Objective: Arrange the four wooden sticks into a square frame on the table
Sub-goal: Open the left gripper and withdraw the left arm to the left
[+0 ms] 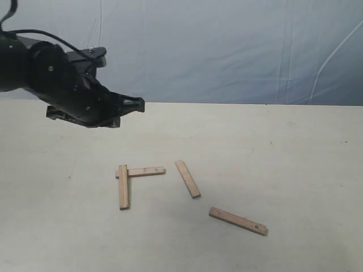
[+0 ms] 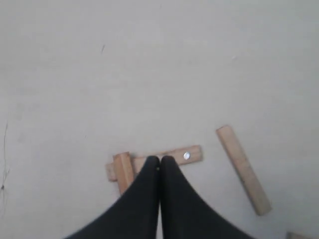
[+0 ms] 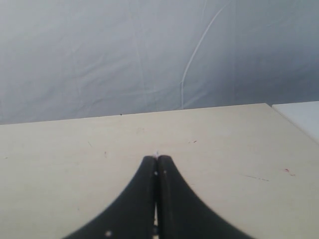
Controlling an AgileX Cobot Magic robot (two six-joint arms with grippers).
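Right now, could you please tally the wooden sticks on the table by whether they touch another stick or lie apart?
Sticks meeting in an L: 2 (left stick, crosswise stick)
Sticks lying apart: 2 (slanted stick, near stick)
Total: 4 sticks

Lab rig, blue-grey backdrop [image 1: 227,51], cream table [image 1: 295,153]

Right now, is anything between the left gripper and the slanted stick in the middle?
Nothing visible. The shut black left gripper hangs above the pale cream table, with only open space between it and the slanted flat light-brown wooden stick.
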